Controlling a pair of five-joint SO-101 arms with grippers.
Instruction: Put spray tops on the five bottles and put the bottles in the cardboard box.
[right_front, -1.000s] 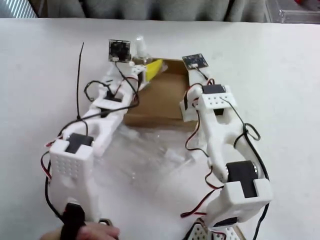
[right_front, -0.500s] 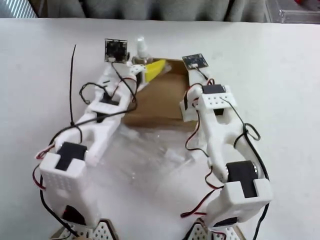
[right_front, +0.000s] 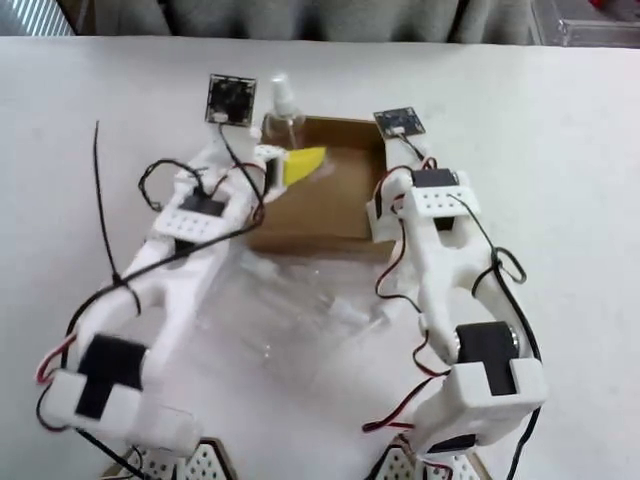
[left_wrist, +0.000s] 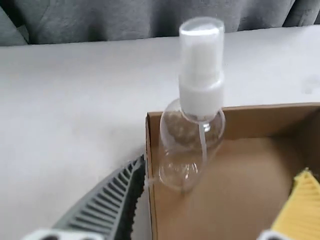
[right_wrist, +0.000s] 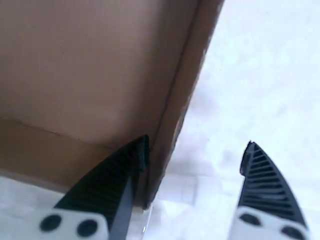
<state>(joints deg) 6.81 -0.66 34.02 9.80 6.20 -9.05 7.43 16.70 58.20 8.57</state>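
One bottle (left_wrist: 190, 150) recorded upright in the cardboard box (right_front: 330, 200); both grippers found open.
The clear bottle is fitted with a white spray top (left_wrist: 201, 65) and is seen standing in the box's far corner on the left arm's side. The left gripper (left_wrist: 222, 167) is spread wide, apart from the bottle, with one finger outside the wall. The right gripper (right_wrist: 195, 150) is spread astride the other side wall, with nothing gripped.

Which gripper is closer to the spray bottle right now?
Left. The left gripper sits just short of the bottle standing in the cardboard box's far corner; the right gripper straddles the box's opposite side wall, farther away.
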